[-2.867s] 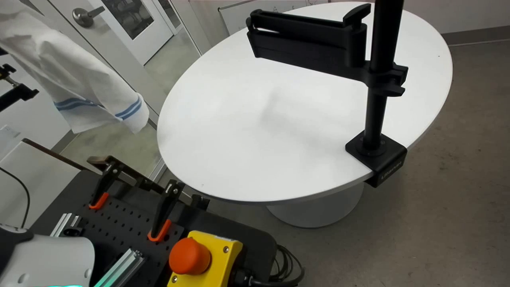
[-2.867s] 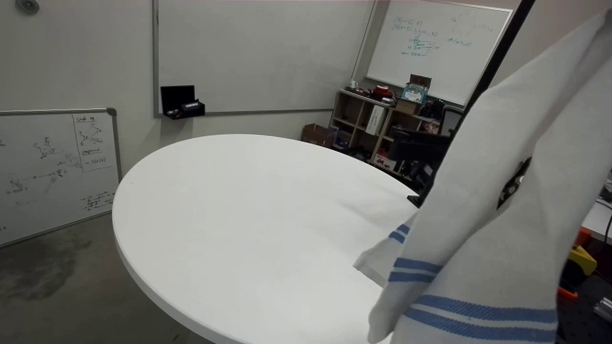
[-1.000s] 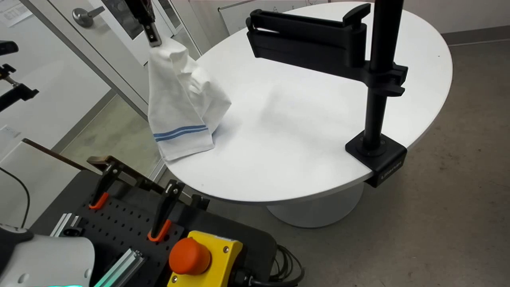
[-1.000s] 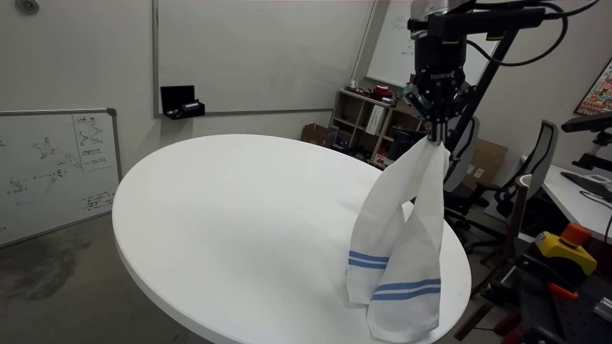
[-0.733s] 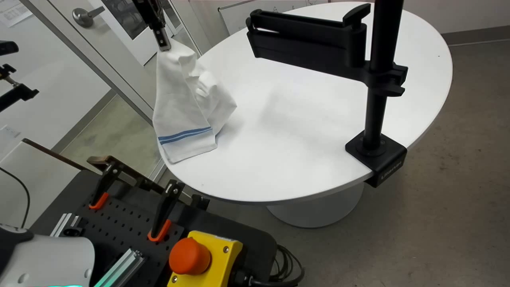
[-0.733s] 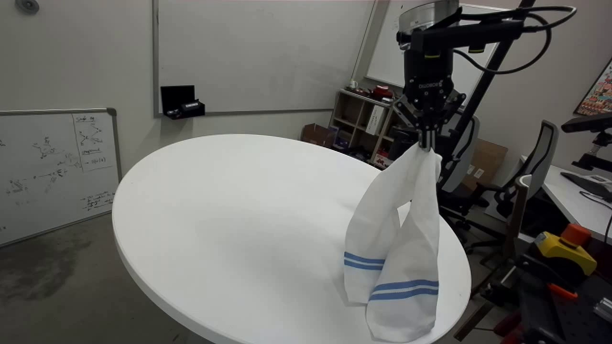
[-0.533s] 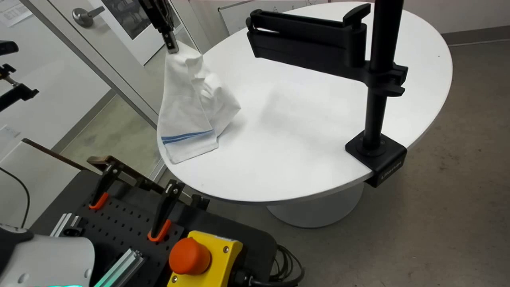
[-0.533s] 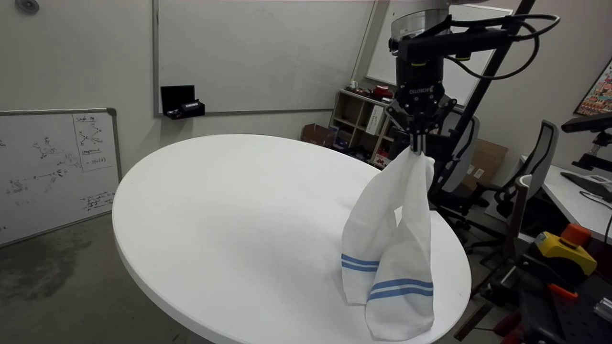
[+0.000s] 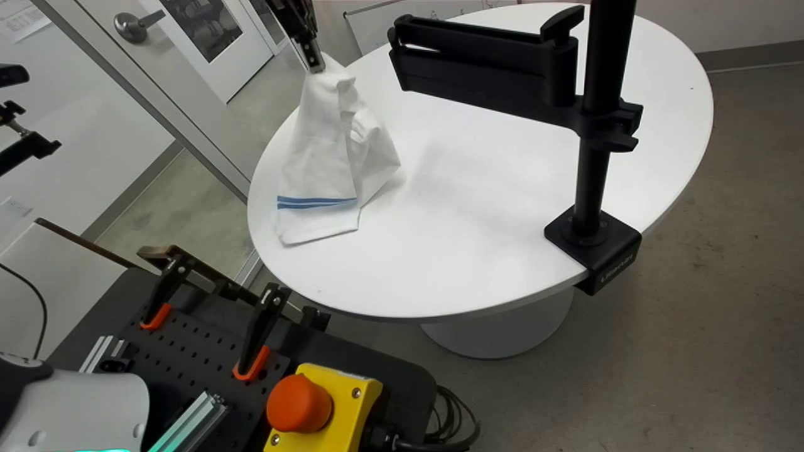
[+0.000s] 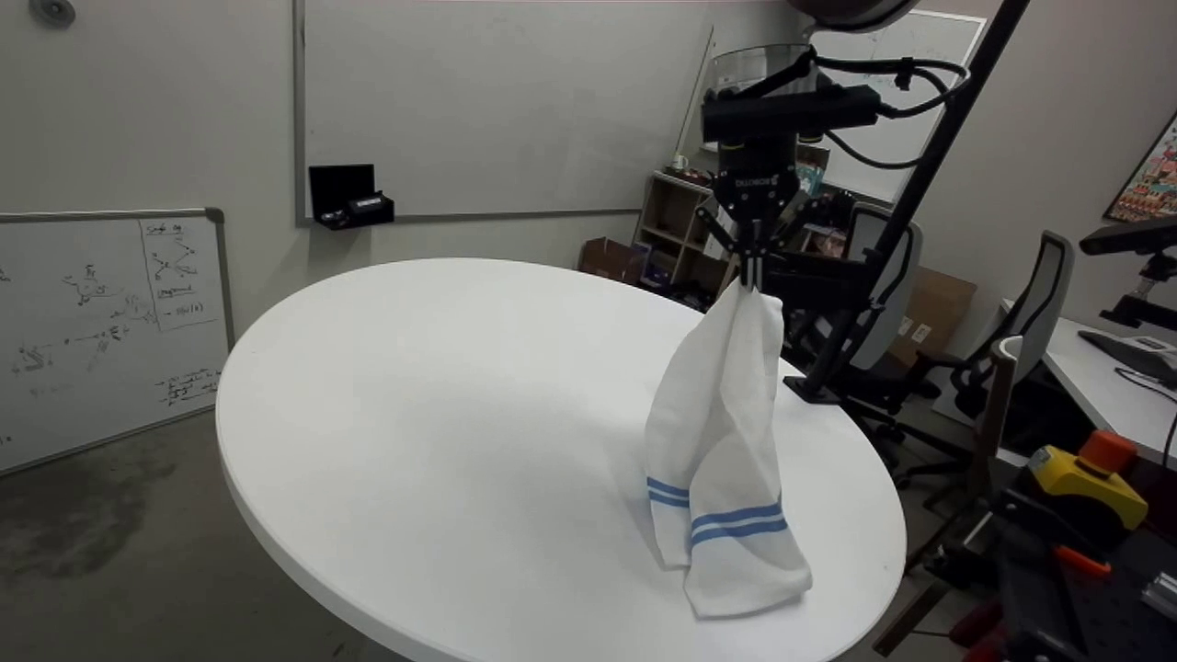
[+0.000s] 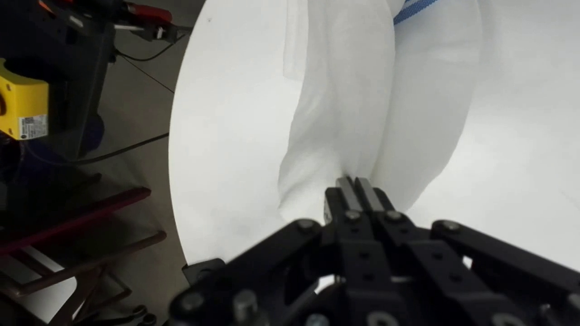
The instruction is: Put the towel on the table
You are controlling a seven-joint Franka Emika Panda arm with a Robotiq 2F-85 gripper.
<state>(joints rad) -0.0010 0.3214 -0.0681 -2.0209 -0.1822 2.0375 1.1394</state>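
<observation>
Over the round white counter (image 10: 441, 423), the black gripper (image 10: 751, 281), clamped on the blue-striped white cloth towel (image 10: 722, 432), has carried it inward, so lowering and release likely remain.

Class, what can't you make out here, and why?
Blue-striped white cloth towel: pinched part hidden between the shut jaws, wrist view.
Yellow box with orange button: cut off by left edge, wrist view.
Tall black pole: top cut off by upper edge, both exterior views.
Dark handwriting on grey-framed whiteboard: mostly too small in an exterior view.
</observation>
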